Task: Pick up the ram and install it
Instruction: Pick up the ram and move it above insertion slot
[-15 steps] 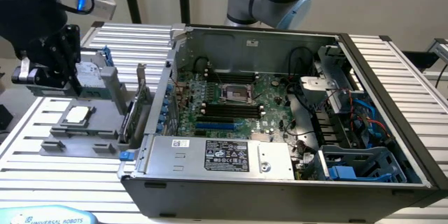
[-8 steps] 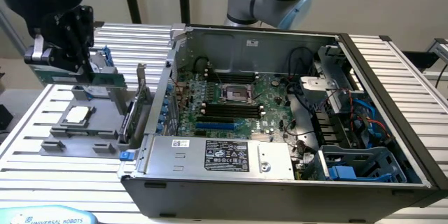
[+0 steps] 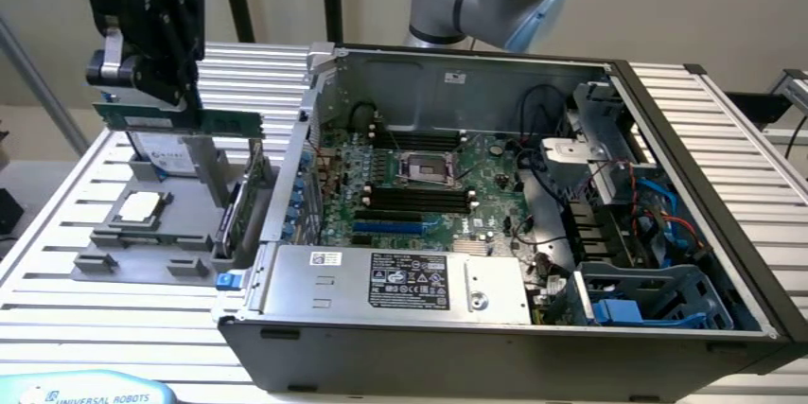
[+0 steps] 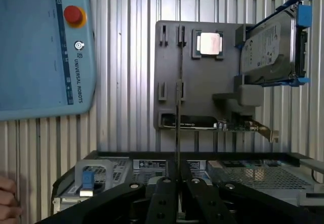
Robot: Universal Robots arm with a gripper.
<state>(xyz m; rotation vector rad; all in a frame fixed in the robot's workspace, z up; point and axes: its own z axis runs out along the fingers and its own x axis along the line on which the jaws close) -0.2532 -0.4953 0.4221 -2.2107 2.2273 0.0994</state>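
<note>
Ram [image 3: 215,123], thin flat green strip

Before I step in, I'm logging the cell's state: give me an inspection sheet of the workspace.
Surface: slatted metal table, bearing grey holder and open case.
Job's things: ram held above holder; motherboard slots look empty.
Clutter: processor, drive, card in holder; pendant on table.
Grippers: pincer shut on ram.
Cables: black, red, blue cables inside case.
Surroundings: a hand by the table; plain wall.
</note>
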